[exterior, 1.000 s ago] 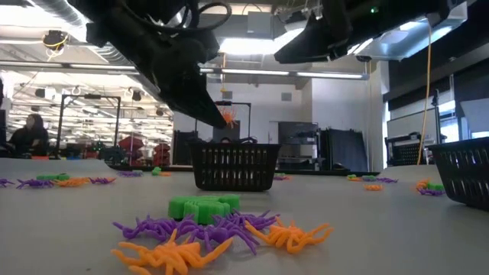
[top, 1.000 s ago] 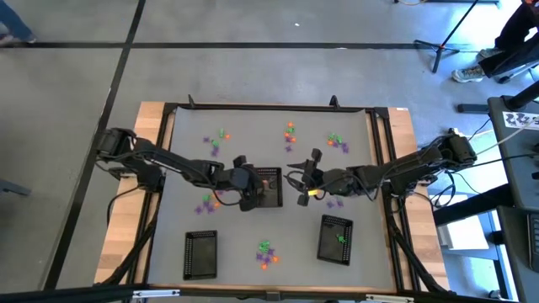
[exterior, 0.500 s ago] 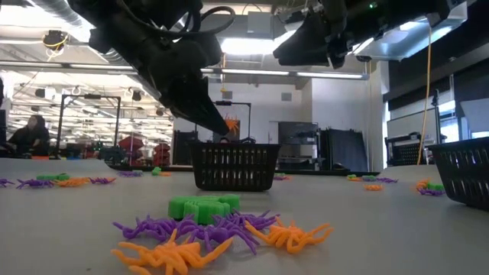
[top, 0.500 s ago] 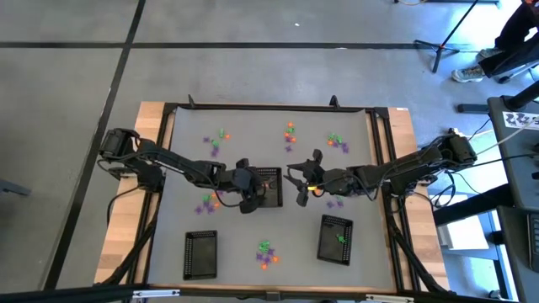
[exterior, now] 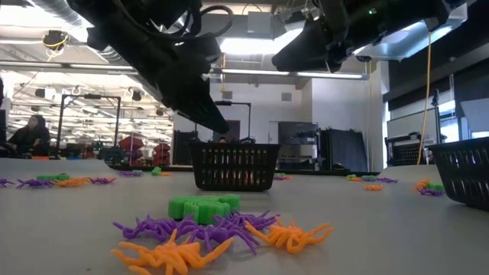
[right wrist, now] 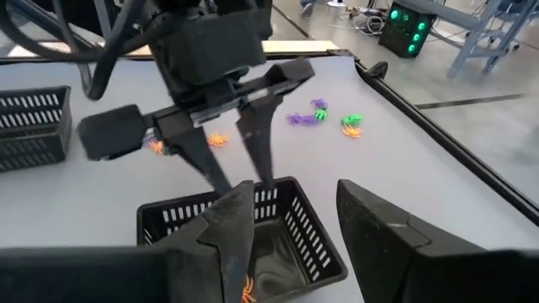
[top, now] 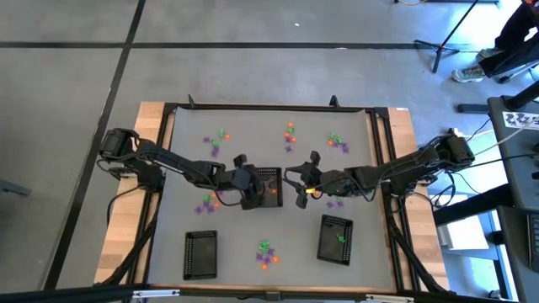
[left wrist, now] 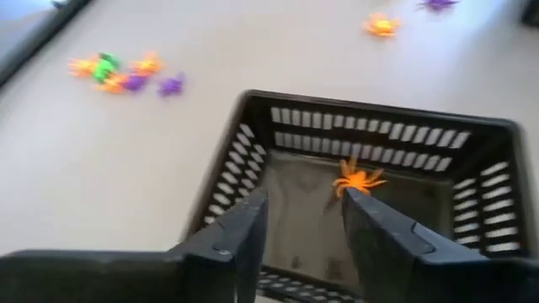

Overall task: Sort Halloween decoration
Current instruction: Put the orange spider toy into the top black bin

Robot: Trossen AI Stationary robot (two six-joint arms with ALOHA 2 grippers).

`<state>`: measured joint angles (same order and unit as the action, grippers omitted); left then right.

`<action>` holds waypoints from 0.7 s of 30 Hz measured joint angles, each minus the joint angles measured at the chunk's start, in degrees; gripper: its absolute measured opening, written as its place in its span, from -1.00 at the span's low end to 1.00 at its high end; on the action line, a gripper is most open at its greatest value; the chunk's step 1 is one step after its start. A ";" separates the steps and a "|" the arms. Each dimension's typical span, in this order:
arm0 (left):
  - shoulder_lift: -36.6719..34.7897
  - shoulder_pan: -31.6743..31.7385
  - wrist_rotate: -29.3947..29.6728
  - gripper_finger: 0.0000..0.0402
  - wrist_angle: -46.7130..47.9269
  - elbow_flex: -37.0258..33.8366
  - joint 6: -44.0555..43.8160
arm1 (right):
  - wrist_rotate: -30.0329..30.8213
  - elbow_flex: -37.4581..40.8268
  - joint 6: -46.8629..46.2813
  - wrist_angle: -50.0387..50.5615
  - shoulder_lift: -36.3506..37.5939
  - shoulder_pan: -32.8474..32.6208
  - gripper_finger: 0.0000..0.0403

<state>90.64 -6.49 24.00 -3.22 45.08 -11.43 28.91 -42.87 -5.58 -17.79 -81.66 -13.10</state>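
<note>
Small orange, purple and green Halloween trinkets lie in clusters on the grey table (top: 177, 168), such as the far pile (top: 290, 133) and the near pile (exterior: 214, 229). A black mesh tray (top: 268, 187) stands on the table at the middle. My left gripper (left wrist: 303, 227) hangs open just above it, fingers slanting down, nothing between them. One orange spider (left wrist: 358, 178) lies on the tray's floor below the fingers. My right gripper (right wrist: 295, 227) hovers open and empty on the tray's right side, pointing at my left gripper (right wrist: 244, 185).
Two more black trays stand near the front edge: one at the left (top: 200, 252), one at the right (top: 335, 240) with a green trinket (top: 341, 238) in it. More trinkets lie left of the middle tray (top: 206, 202) and under the right arm (top: 335, 200). A black frame (top: 253, 107) borders the table.
My left gripper has stayed above the middle tray and let go of the orange spider it held at its fingertips. The spider has fallen into the tray. My right gripper has rolled a little in place.
</note>
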 joint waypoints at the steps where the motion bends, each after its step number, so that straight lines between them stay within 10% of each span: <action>1: -0.54 0.11 0.93 -0.27 0.42 0.00 0.45 | 0.00 0.00 0.02 -0.26 0.02 0.00 -0.17; 17: -26.55 -5.75 23.59 -0.28 32.85 -3.73 -12.07 | 0.63 0.00 0.08 1.75 0.02 0.00 -0.17; 21: -29.36 -4.94 18.46 -0.28 33.06 -8.82 -17.06 | 0.63 0.00 -0.48 1.78 0.02 0.02 -0.17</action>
<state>61.28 -11.43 42.46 29.83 36.26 -28.49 29.54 -42.87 -6.05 -16.01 -81.65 -13.08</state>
